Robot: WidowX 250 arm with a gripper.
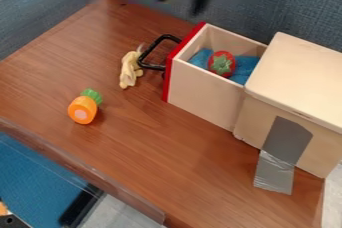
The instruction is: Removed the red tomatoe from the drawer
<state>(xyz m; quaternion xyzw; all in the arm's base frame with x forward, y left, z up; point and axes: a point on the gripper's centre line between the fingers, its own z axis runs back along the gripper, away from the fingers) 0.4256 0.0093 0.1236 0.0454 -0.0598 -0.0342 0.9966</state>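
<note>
One tomato (221, 64) sits in drawer (204, 92), lower R of my gripper (180, 3) (jaws apart). Pre-grasp; next: align above, descend.

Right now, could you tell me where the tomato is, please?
The tomato is inside the open drawer, resting on the blue cloth, right of the black handle.

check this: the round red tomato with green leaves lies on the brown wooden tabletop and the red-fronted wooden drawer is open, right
The camera view shows the tomato inside the drawer, on blue cloth, not on the tabletop; the drawer is open.
</note>
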